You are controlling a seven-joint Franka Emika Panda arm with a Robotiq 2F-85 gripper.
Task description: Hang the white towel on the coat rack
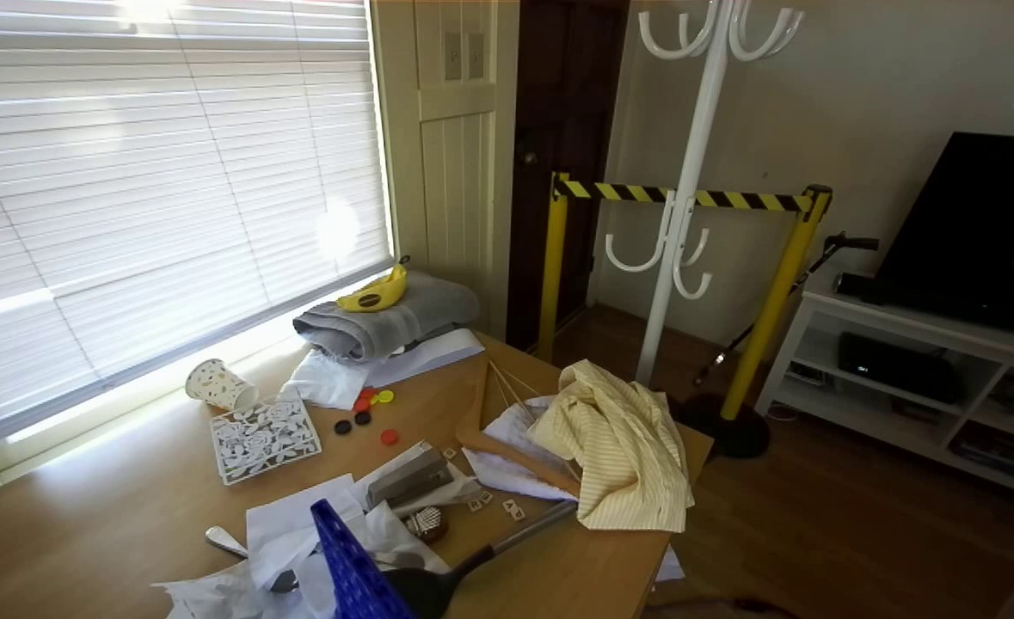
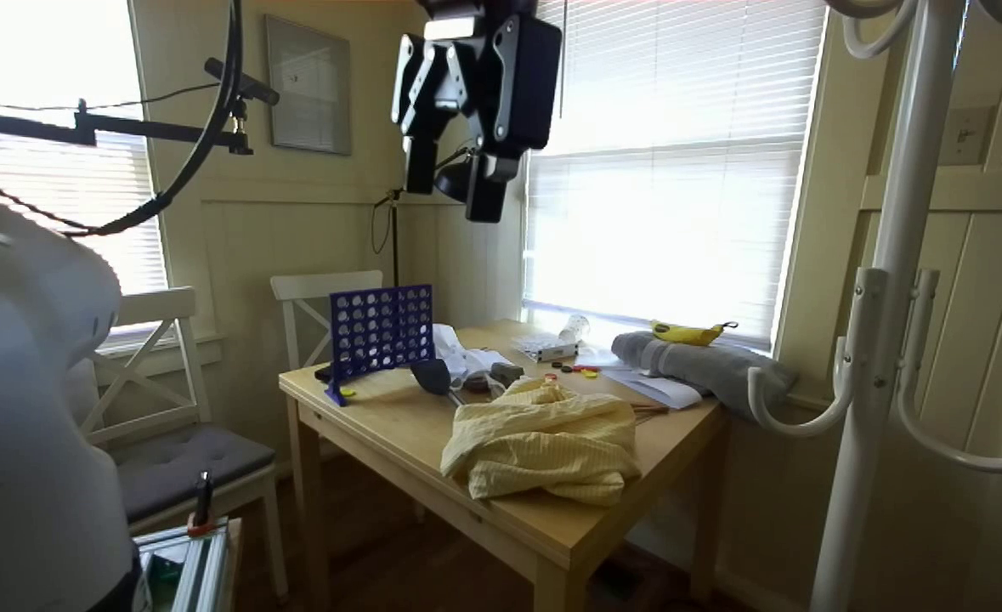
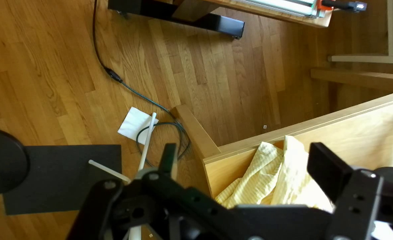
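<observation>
In an exterior view, holds end effector (image 2: pixel 453 189) with jaws apart at eleven o'clock, has yellow-striped cloth (image 2: pixel 543 442) on desk (image 2: pixel 662 438) at five, white coat rack (image 2: pixel 879 340) at three.

Bright blinds (image 1: pixel 128 198) hang beside a panelled wall (image 1: pixel 457 189).

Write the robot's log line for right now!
gripper: open, empty; yellow striped cloth: crumpled on table; coat rack: no cloth in view
</observation>
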